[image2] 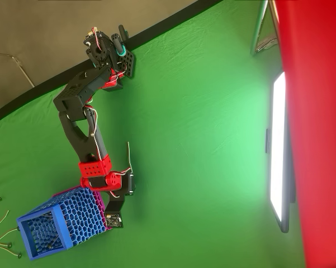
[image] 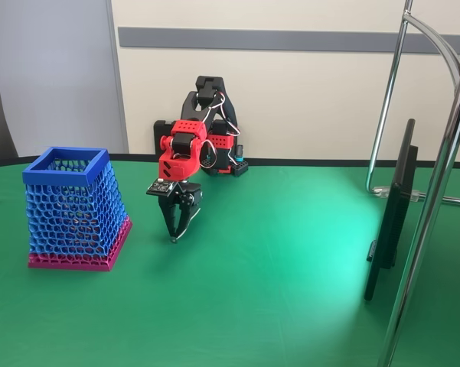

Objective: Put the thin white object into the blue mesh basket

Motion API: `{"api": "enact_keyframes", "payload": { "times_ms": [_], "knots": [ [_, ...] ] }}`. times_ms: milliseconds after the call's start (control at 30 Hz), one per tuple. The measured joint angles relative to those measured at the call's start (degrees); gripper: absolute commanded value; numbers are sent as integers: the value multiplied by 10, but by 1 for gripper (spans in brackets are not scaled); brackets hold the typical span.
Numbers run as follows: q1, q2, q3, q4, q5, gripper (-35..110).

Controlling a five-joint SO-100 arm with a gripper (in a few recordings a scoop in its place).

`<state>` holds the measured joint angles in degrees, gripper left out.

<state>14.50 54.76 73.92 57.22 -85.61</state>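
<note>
The gripper (image: 174, 238) is pointed down at the table (image: 275, 290), fingers closed on the thin white object, just right of the basket (image: 76, 210), with open green cloth further right.

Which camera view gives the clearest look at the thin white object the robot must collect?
The wrist view: the thin white object shows there as a slender pale line against the green table, beside the gripper's black fingers. In the overhead view it is fainter; the gripper points down at the table near the blue mesh basket.
</note>
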Motion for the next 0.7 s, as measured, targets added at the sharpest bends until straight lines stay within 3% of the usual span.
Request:
{"api": "enact_keyframes", "payload": {
  "times_ms": [400,700],
  "knots": [
    [-12,-1,-83,2,81,1],
    [-17,-1,-105,63,83,13]
  ]
}}
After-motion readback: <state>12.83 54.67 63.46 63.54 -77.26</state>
